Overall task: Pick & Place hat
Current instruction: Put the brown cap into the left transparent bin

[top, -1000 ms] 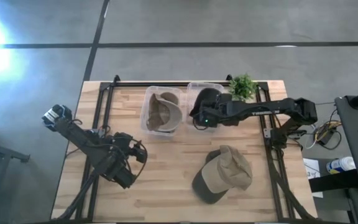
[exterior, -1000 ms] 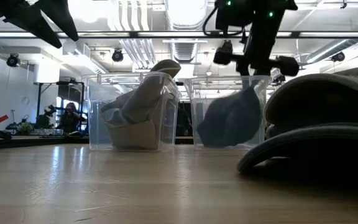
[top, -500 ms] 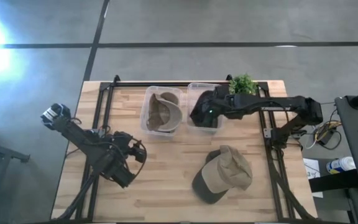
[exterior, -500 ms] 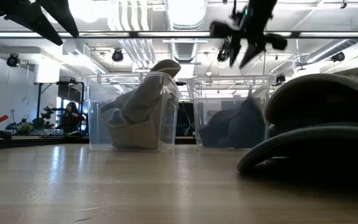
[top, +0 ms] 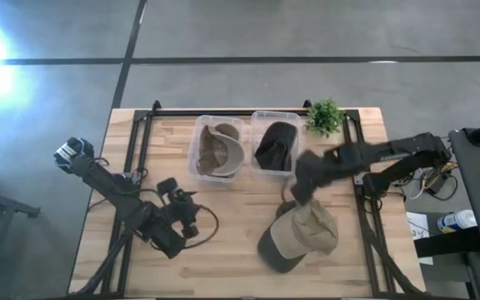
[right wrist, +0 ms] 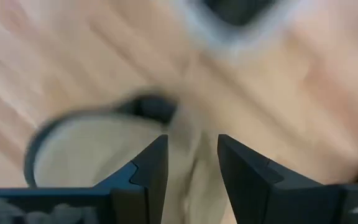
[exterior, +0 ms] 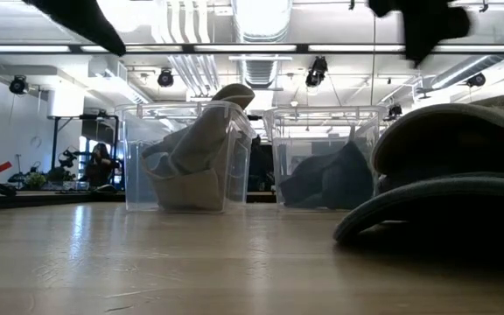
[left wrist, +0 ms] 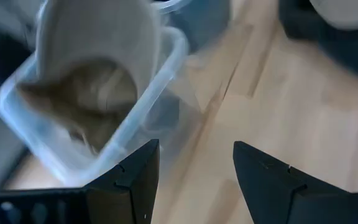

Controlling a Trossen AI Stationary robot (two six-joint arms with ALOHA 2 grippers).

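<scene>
A tan cap with a dark green brim (top: 302,237) lies on the table near its near edge; it fills the right of the low view (exterior: 449,166). My right gripper (top: 294,193) hovers open above the cap's far edge, and its wrist view (right wrist: 192,146) looks down on the blurred cap (right wrist: 104,155). A dark hat (top: 275,146) lies slumped in the right clear bin (exterior: 326,179). A tan hat (top: 219,150) sits in the left clear bin (exterior: 199,144). My left gripper (top: 192,218) waits open over the table's near left part, facing that bin (left wrist: 194,155).
Two clear bins stand side by side at the far middle of the table: the left bin (top: 195,154) and the right bin (top: 253,137). A small green plant (top: 325,117) stands at the far right corner. Bare wood shows between the left gripper and the cap.
My right gripper has left the space above the right bin and swung fast toward the near edge and slightly right, ending over the tan cap. The dark hat has slumped lower into the right bin. My left gripper has shifted a little toward the right.
</scene>
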